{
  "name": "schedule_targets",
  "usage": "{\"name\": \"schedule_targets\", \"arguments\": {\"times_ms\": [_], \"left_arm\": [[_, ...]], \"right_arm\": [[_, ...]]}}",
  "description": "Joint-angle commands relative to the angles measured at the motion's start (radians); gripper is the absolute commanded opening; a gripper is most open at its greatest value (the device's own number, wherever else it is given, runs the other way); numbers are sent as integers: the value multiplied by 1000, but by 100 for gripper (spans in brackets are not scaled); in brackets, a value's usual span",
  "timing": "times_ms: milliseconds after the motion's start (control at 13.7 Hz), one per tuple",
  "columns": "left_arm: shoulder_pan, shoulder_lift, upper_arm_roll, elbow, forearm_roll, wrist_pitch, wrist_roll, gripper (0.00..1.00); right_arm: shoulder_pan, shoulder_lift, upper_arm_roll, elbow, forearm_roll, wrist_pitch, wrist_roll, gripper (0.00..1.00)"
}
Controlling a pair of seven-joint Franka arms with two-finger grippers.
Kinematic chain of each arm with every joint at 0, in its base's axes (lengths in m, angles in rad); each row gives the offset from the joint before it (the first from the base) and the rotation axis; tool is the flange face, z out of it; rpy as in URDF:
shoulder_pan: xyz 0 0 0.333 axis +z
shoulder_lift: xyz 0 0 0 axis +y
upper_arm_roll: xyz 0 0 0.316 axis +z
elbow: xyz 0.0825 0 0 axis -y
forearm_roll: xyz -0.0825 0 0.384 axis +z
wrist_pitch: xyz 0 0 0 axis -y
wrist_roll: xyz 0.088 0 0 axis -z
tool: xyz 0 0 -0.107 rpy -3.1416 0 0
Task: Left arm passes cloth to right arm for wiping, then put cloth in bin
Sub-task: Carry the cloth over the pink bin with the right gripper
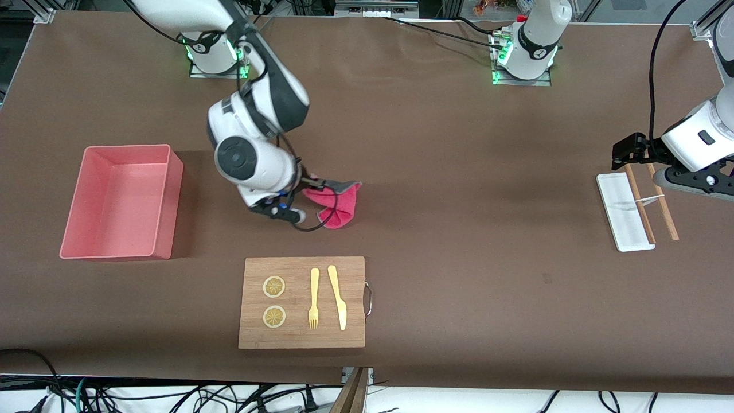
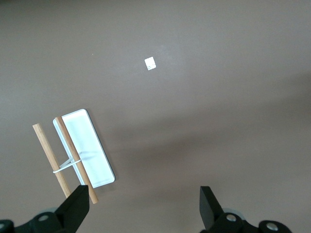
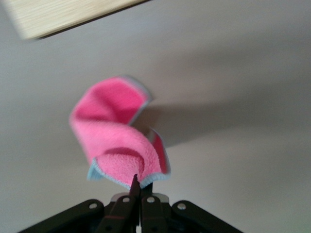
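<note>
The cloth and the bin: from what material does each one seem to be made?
The cloth, pinched in the right gripper, looks like soft fleecy microfibre: fuzzy pink pile, stitched grey edging, limp folds. The bin looks like moulded plastic: smooth, uniform salmon-pink walls with a dull sheen. The left gripper waits open over the table.

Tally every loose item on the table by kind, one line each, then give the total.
Cloth, held by the right gripper: 1
Bin: 1
Chopping board: 1
Lemon slices: 2
Fork: 1
Knife: 1
White tray: 1
Chopsticks, banded pair: 2
Total: 10
Left gripper is open, waiting above the tray.
</note>
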Motion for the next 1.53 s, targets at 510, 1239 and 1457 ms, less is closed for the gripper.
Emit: {"name": "schedule_targets", "arguments": {"times_ms": [510, 1239, 1457], "left_arm": [[-4, 11, -9, 28, 19, -18, 4, 100], [-4, 11, -9, 28, 17, -18, 4, 100], [-4, 11, -9, 28, 17, -18, 6, 100]], "right_arm": [[-163, -45, -165, -88, -214, -28, -440, 0], [-246, -292, -245, -79, -298, -249, -683, 0], [-283, -370, -254, -76, -301, -307, -794, 0]]}}
